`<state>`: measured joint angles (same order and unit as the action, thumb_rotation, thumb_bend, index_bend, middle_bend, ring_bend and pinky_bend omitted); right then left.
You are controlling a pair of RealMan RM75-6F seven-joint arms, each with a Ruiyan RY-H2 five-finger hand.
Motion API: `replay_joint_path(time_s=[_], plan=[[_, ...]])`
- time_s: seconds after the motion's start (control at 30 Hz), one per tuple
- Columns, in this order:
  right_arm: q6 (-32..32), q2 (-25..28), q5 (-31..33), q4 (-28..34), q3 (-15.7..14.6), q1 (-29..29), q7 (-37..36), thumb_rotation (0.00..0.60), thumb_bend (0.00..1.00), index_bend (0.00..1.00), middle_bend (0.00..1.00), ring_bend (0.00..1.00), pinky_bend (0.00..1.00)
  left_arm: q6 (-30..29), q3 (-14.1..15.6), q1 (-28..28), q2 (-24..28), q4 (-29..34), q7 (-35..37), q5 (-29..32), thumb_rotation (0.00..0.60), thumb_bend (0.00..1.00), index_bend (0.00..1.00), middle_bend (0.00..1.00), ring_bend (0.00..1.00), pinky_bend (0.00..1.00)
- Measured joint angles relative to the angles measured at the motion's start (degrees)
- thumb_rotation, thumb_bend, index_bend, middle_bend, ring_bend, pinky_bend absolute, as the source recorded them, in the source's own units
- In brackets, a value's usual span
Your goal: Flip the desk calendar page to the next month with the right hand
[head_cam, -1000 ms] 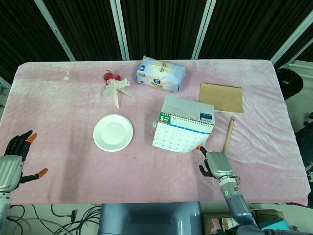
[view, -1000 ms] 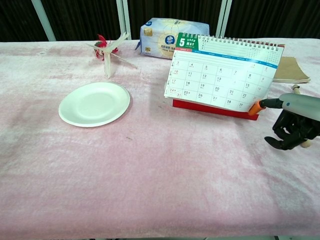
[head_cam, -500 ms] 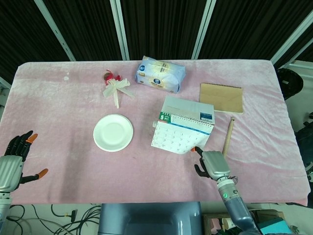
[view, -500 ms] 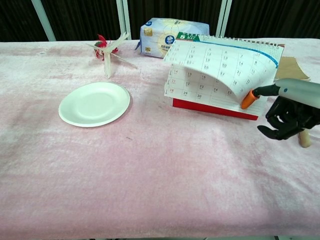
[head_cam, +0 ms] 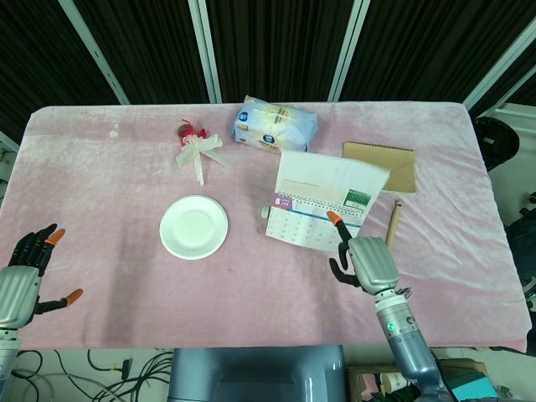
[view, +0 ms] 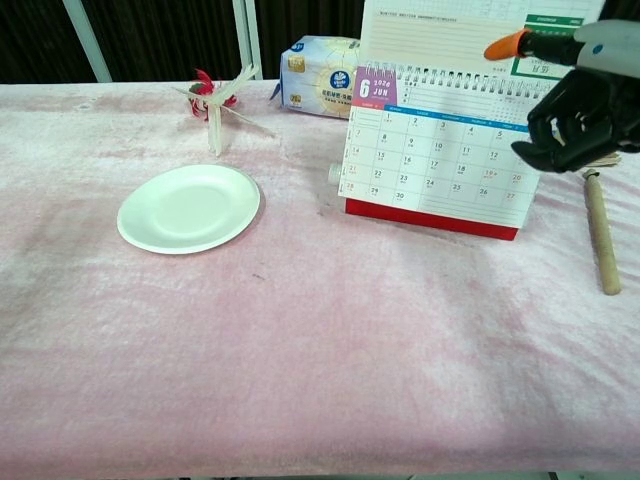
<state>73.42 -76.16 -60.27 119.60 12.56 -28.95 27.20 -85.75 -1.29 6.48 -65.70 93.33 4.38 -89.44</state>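
Note:
The desk calendar (view: 436,165) stands on its red base right of the table's middle and shows the June page. The May page (view: 450,32) is lifted upright above the spiral binding; in the head view the calendar (head_cam: 311,224) has that page (head_cam: 328,177) swung toward the back. My right hand (view: 578,92) hovers at the calendar's right end, one outstretched finger touching the lifted page with its orange fingertip (view: 503,46), the other fingers curled in on nothing. The same right hand (head_cam: 368,261) shows near the right edge of the chest view. My left hand (head_cam: 25,276) hangs open off the front left corner.
A white plate (head_cam: 193,226) lies left of the calendar. Behind it are a ribbon ornament (head_cam: 198,149) and a tissue pack (head_cam: 275,127). A brown notebook (head_cam: 387,164) and a wooden stick (view: 598,232) lie to the calendar's right, close to my right hand.
My right hand rose and its outstretched finger carried the May page up and over the spiral, uncovering June. The left hand stayed still.

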Motion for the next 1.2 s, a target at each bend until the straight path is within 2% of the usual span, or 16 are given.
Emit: replay_joint_path(time_s=[0.13, 0.2, 0.27, 0.37, 0.47, 0.57, 0.77, 0.93, 1.07, 1.2], plan=[[0.13, 0.56, 1.4, -0.41, 3.05, -1.39, 0.15, 0.6, 0.41, 0.06, 0.61, 0.65, 0.73, -0.06, -0.01, -0.02, -0.02, -0.01, -0.01, -0.01, 0.6, 0.0, 0.0, 0.0, 0.0, 0.0], [0.04, 0.81, 2.75, -0.98, 4.88, -2.48, 0.45, 0.6, 0.41, 0.06, 0.55, 0.61, 0.66, -0.01, -0.02, -0.01, -0.03, -0.01, -0.01, 0.04, 0.6, 0.0, 0.0, 0.0, 0.0, 0.0], [-0.27, 1.09, 4.31, -1.78, 6.4, -3.68, 1.06, 0.6, 0.4, 0.06, 0.45, 0.5, 0.53, 0.05, -0.04, 0.01, -0.03, 0.0, 0.01, 0.09, 0.6, 0.0, 0.0, 0.0, 0.0, 0.0], [-1.41, 1.68, 6.86, -2.93, 7.64, -5.32, 2.43, 0.6, 0.27, 0.03, 0.23, 0.28, 0.29, 0.14, -0.04, 0.04, -0.02, 0.01, -0.03, 0.15, 0.6, 0.0, 0.0, 0.0, 0.0, 0.0], [-3.56, 2.83, 10.02, -3.78, 8.3, -6.92, 4.02, 0.6, 0.14, 0.0, 0.11, 0.13, 0.17, 0.23, -0.05, 0.04, 0.0, 0.04, -0.02, 0.28, 0.6, 0.0, 0.0, 0.0, 0.0, 0.0], [-6.16, 4.3, 13.63, -4.49, 8.51, -8.5, 5.79, 0.6, 0.04, 0.0, 0.05, 0.04, 0.11, 0.31, -0.08, 0.05, 0.03, 0.08, -0.07, 0.42, 0.6, 0.0, 0.0, 0.0, 0.0, 0.0], [-11.41, 7.39, 20.87, -6.33, 7.25, -12.16, 10.27, 0.6, 0.01, 0.0, 0.01, 0.0, 0.08, 0.37, -0.12, 0.06, 0.06, 0.13, -0.19, 0.55, 0.6, 0.0, 0.0, 0.0, 0.0, 0.0], [-12.53, 7.66, 22.72, -7.99, 5.37, -13.7, 11.19, 0.6, 0.01, 0.0, 0.02, 0.01, 0.08, 0.57, -0.12, 0.09, 0.09, 0.21, -0.26, 0.71, 0.6, 0.0, 0.0, 0.0, 0.0, 0.0], [-13.2, 7.62, 23.36, -8.64, 3.98, -14.43, 12.08, 0.6, 0.01, 0.0, 0.1, 0.1, 0.08, 0.68, -0.16, 0.12, 0.12, 0.3, -0.29, 0.85, 0.6, 0.0, 0.0, 0.0, 0.0, 0.0], [-13.87, 7.33, 24.4, -9.34, 2.67, -15.21, 12.39, 0.6, 0.01, 0.0, 0.17, 0.14, 0.09, 0.64, -0.16, 0.1, 0.16, 0.36, -0.26, 0.83, 0.6, 0.0, 0.0, 0.0, 0.0, 0.0]])
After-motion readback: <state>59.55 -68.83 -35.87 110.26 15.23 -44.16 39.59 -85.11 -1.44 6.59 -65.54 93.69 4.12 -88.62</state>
